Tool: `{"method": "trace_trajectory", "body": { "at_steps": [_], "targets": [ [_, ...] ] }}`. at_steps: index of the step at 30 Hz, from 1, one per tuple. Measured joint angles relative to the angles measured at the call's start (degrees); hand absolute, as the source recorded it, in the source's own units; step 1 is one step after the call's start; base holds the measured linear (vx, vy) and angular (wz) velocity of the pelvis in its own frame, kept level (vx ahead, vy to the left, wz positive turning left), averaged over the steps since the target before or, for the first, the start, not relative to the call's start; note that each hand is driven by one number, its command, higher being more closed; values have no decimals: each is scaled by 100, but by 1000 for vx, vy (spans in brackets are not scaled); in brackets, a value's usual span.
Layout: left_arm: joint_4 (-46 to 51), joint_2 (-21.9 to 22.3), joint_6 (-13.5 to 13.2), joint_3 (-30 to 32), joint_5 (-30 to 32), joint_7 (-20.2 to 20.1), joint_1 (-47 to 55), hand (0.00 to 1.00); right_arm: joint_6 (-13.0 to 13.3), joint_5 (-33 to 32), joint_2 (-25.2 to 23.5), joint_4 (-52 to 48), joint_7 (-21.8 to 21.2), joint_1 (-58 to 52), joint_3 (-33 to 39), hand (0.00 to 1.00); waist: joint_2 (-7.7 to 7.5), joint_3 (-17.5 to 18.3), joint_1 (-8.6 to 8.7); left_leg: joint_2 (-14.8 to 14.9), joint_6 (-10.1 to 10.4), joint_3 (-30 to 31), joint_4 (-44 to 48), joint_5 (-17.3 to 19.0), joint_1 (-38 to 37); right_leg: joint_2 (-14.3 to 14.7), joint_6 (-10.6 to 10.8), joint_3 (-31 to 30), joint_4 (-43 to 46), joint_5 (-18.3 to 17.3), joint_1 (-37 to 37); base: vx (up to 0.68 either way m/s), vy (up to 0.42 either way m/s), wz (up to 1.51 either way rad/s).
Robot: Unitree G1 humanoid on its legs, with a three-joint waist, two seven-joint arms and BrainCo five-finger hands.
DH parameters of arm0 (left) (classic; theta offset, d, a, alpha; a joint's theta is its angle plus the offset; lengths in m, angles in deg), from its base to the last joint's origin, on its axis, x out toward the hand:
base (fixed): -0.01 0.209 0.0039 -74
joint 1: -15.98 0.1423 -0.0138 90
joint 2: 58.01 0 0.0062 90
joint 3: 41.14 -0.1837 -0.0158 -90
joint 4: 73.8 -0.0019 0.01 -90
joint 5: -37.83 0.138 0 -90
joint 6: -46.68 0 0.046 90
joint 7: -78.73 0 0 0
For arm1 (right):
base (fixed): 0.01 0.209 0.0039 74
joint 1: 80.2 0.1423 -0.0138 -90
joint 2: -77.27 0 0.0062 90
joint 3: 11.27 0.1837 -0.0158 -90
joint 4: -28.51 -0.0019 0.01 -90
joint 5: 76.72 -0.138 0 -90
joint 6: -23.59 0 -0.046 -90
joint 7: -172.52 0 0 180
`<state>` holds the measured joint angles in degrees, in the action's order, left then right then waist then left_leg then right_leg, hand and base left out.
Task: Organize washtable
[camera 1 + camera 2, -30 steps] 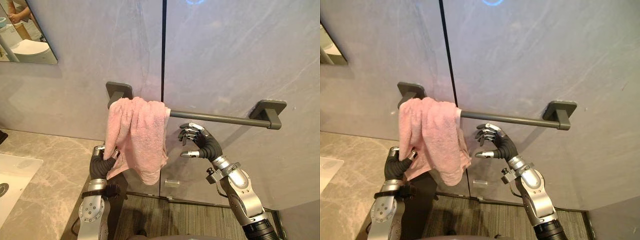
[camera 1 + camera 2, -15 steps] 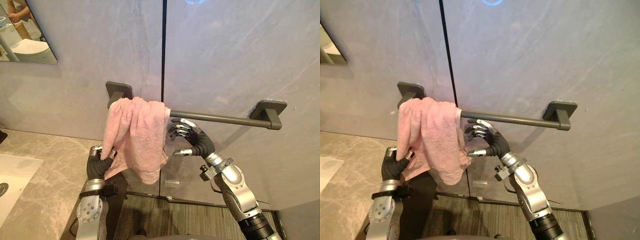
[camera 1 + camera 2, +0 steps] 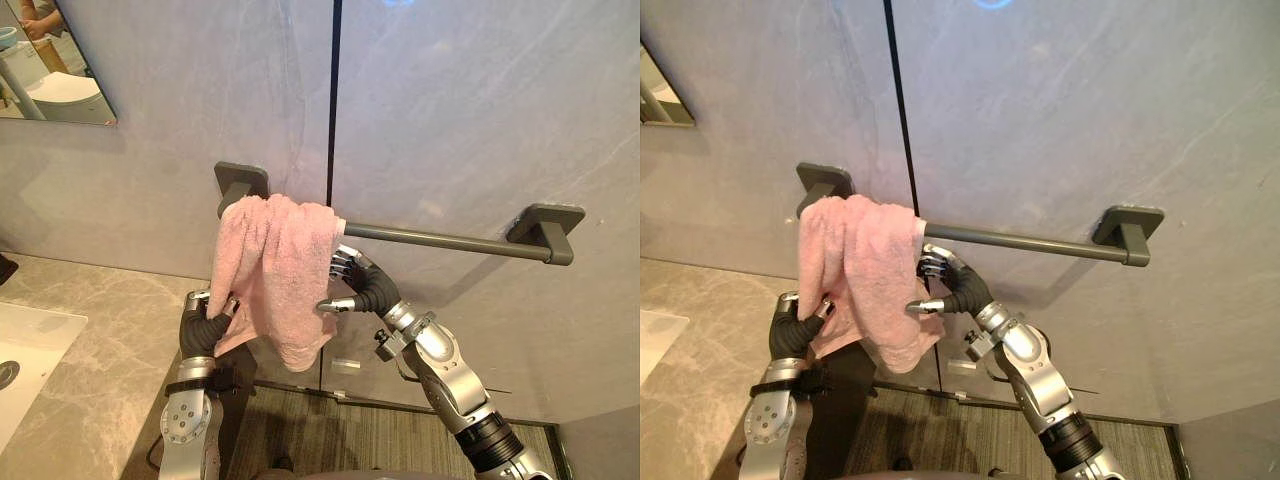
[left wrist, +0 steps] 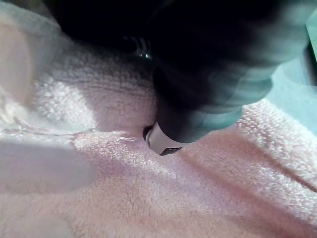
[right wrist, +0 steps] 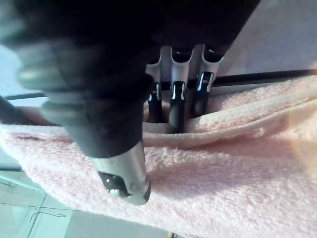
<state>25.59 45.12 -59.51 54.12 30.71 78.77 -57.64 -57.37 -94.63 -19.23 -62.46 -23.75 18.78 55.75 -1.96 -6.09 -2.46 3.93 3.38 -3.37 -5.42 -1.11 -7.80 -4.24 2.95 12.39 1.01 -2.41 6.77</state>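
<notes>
Pink towel (image 3: 275,270) hangs bunched over L end of wall towel bar (image 3: 440,241), next to L bracket, rest of bar bare. L hand (image 3: 205,325) at towel's lower L edge, thumb (image 4: 168,141) pressed into cloth, pinching it. R hand (image 3: 365,285) at towel's R edge just under bar: fingers (image 5: 176,106) tucked behind a fold, thumb (image 5: 126,178) in front, wide gap btwn them, not clamped. Marble countertop (image 3: 90,350) w/ white sink (image 3: 30,345) lower L.
</notes>
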Motion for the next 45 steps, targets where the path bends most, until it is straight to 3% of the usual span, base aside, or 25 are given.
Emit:
{"method": "trace_trajectory", "body": {
  "at_steps": [22, 33, 36, 45],
  "targets": [
    [0, 2, 0, -60, 1, 1, 0, 100, -33, 6, -121, 118, 6, -43, 61, 100, -39, -23, 2, 0, 0, -21, 0, 0, -19, -1, 0, -14, -2, 0, 4, 0, 0, 0],
    [3, 66, -6, -82, 3, -14, -9, 100, 8, 54, -122, -810, 12, -903, 1089, 100, -23, -140, 57, 4, -1, -143, -2, 6, -79, 4, 17, -144, -3, 12, -1, -10, 0, -5],
    [12, 84, -34, -148, 5, -36, -24, 100, 10, 63, -124, -966, 18, -958, 1198, 100, -29, -150, 162, 2, -2, -161, 0, 9, -77, 3, 26, -162, -9, 19, -8, -18, 0, -2],
    [213, 132, -62, -390, 5, -135, -243, 100, 91, 209, -166, -1401, 63, -1303, 1726, 100, -5, -164, 177, 2, -11, -313, 4, 35, -100, 12, 42, -314, -13, 46, -56, -11, 2, -8]
  ]
}}
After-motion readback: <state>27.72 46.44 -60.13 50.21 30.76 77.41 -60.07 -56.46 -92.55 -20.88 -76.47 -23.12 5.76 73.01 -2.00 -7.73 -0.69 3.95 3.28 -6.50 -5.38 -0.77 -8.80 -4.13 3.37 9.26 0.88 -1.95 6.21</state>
